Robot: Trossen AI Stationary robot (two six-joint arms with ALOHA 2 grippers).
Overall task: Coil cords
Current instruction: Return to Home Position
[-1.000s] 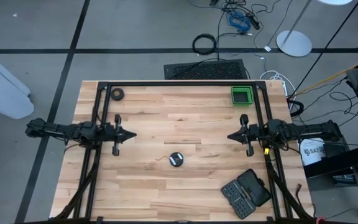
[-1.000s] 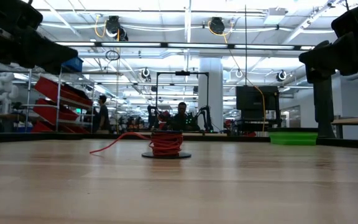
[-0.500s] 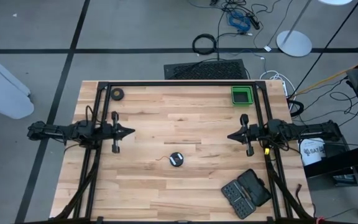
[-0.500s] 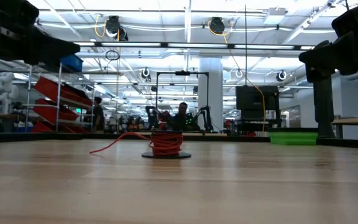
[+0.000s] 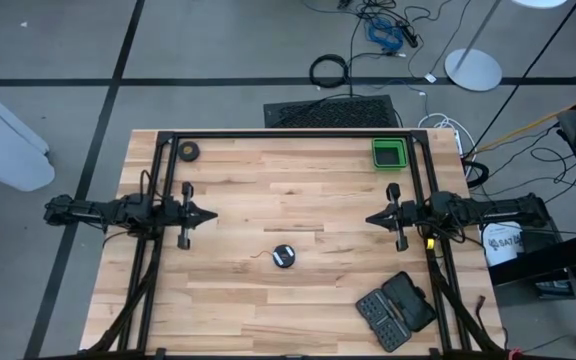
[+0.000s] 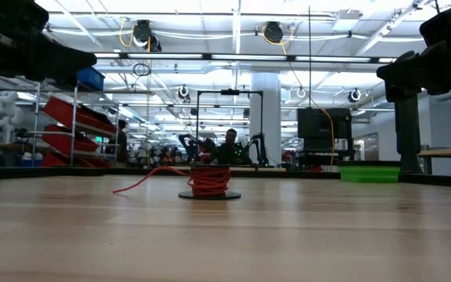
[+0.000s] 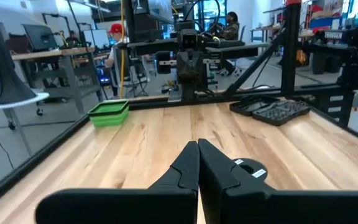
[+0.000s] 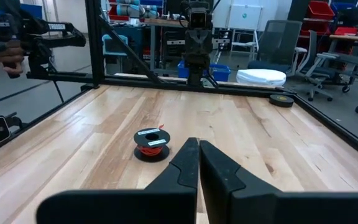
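The cords stand mid-table on their spool, red wire wound, with a short tail trailing loose. Neither arm touches them. The left gripper and right gripper hang well apart from the spool at opposite sides, pointing inward, each with its fingers pressed together on nothing. The winding looks finished and this seems the parking step. The next move calls only for the arms to settle clear.

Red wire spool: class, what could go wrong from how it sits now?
1. A loose red tail trails off the spool along the table; it may snag or unwind.
2. The left gripper and right gripper are shut, clear of it, so nothing holds the spool against a bump.
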